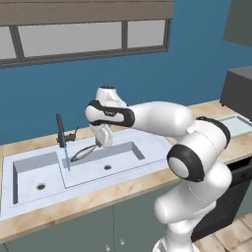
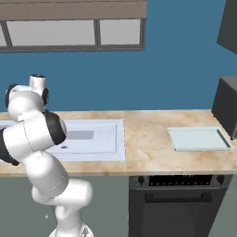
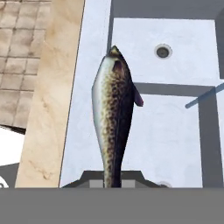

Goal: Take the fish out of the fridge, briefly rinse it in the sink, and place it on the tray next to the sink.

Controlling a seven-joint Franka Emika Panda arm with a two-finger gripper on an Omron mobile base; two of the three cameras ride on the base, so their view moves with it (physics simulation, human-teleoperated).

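Note:
My gripper is shut on the tail of the fish, which hangs nearly level over the white sink, with its head toward the dark faucet. A thin blue stream of water falls just beyond the fish's head. In the hand view the speckled fish runs straight out from my gripper above the basin, with a round drain past its head. The pale blue-grey tray lies flat on the counter to the right of the sink. The fridge is out of view.
A dark boxy appliance stands at the counter's far right behind the tray. An oven front sits below the counter. The blue wall and a window back the sink. My arm's elbow hangs over the counter edge.

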